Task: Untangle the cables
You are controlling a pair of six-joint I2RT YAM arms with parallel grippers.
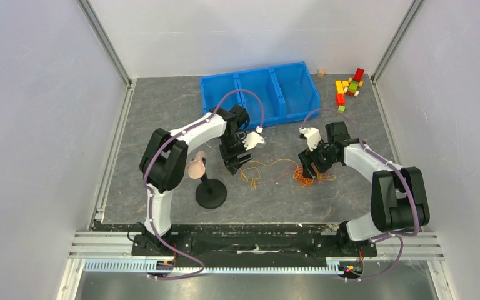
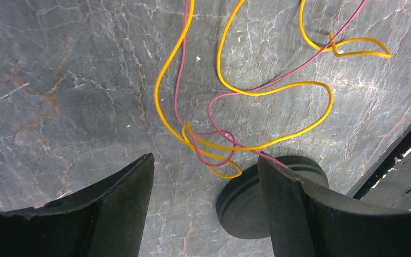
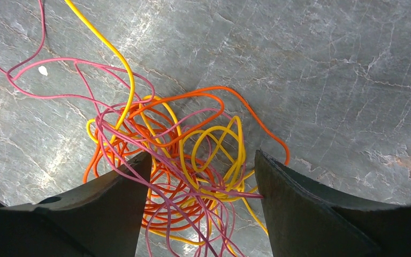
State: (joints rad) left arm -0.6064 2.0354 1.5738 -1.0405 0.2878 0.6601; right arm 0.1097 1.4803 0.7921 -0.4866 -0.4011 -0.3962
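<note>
**Both hands spread over cables**

L hand (image 2: 206, 160): fingers wide apart, nothing pinched. Loose yellow + pink strands (image 2: 214, 147) lie on bench (image 2: 59, 80) just ahead of its tips; black stand base (image 2: 241, 209) beside one finger. R hand (image 3: 203, 158): also spread, straddling main orange/yellow/pink tangle (image 3: 176, 198), nothing gripped.

Left end effector (image 2: 204, 160) and right (image 3: 203, 155) agape.

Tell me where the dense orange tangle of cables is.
In the top view the tangle lies on the table right of centre, under the right gripper, whose open jaws straddle it; loose strands trail left toward the left gripper.
</note>
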